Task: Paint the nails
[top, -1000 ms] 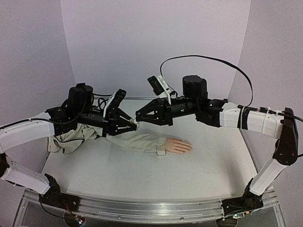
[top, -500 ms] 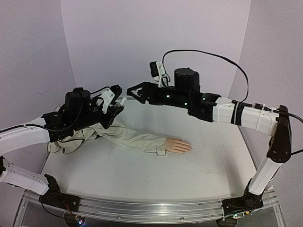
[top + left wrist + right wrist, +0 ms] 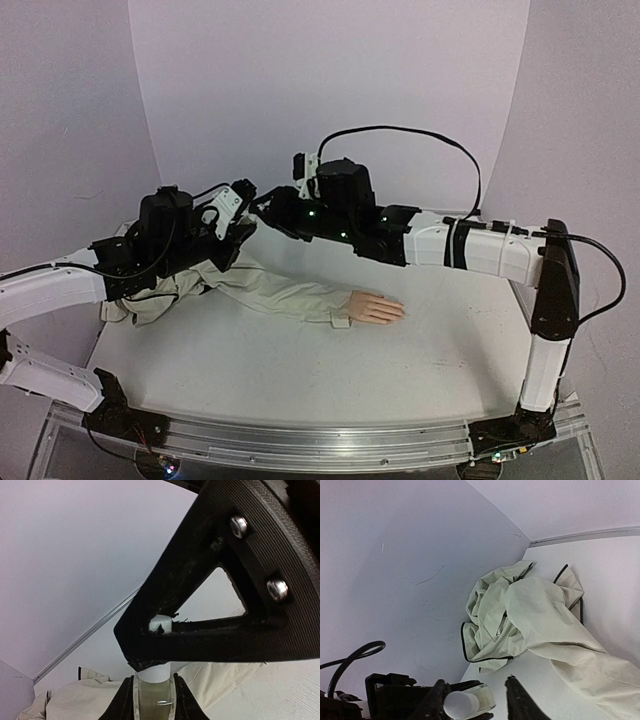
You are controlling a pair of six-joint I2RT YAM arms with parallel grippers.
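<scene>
Mannequin hand (image 3: 375, 307), peach, near the middle of the table (image 3: 300, 385). Lies flat, fingers toward the right arm's side. Nails (image 3: 397, 310) at the fingertips, too small in the overhead view to make out. Well apart from both grippers.

Beige sleeve (image 3: 290, 294) joined at the wrist, running back toward the left arm's side. Ends in a rumpled jacket heap (image 3: 520, 615) by the far left corner, dark zip along its edge.

Left gripper (image 3: 245, 213) up off the table, above the sleeve. Clenched on a small bottle (image 3: 155, 676): fingers (image 3: 125, 704) pressed to both sides of the body, white cap sticking out beyond the tips.

Right gripper (image 3: 472, 700) level with it, tip to tip. Released, not gripping: jaws parted with the white cap between them, one finger close against the cap, a visible gap on the other side. In the left wrist view, one black right finger (image 3: 225, 575) directly over the cap, white top showing through its triangular cutout.

Both arms stretched toward the far left part of the table. Black cable (image 3: 400, 135) arching above the right arm.
</scene>
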